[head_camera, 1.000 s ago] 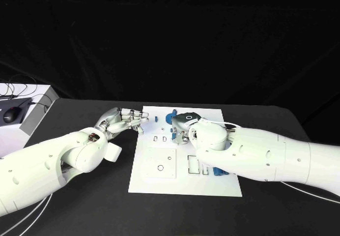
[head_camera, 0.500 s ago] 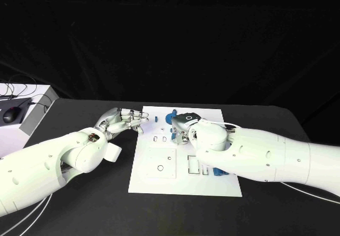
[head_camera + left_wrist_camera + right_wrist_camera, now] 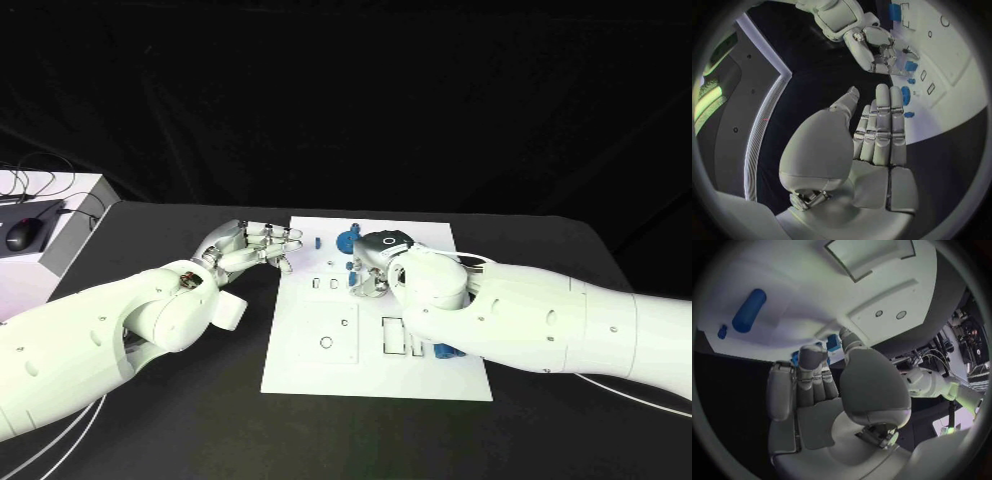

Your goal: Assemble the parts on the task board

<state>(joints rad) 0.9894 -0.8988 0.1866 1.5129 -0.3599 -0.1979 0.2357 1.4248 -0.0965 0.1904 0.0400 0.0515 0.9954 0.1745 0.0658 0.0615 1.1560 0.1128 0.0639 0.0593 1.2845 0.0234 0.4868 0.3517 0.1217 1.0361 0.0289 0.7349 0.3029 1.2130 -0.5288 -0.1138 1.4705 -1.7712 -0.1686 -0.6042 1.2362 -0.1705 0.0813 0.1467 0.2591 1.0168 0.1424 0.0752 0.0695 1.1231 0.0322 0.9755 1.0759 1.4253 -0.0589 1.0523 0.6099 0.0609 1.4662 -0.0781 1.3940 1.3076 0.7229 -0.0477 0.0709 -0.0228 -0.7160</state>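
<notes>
The white task board (image 3: pixel 325 360) lies in the middle of the black table. My right hand (image 3: pixel 378 256) hovers over the board's far part with its fingers curled, and a small blue part (image 3: pixel 834 343) stands on the board by the fingertips; the same blue part (image 3: pixel 911 66) is at its fingertips in the left wrist view. My left hand (image 3: pixel 260 245) is at the board's far left edge, fingers (image 3: pixel 879 125) straight and holding nothing. Other blue parts (image 3: pixel 346 240) stand at the board's far edge. A blue cylinder (image 3: pixel 749 310) lies on the board.
Another blue part (image 3: pixel 449 350) lies on the board beside my right forearm. Empty rectangular and round slots (image 3: pixel 329 341) mark the board's near half. A white box with a dark mouse (image 3: pixel 23 236) and cables stands at the table's left edge.
My right hand has edged a little to the right. The left hand has stayed in place.
</notes>
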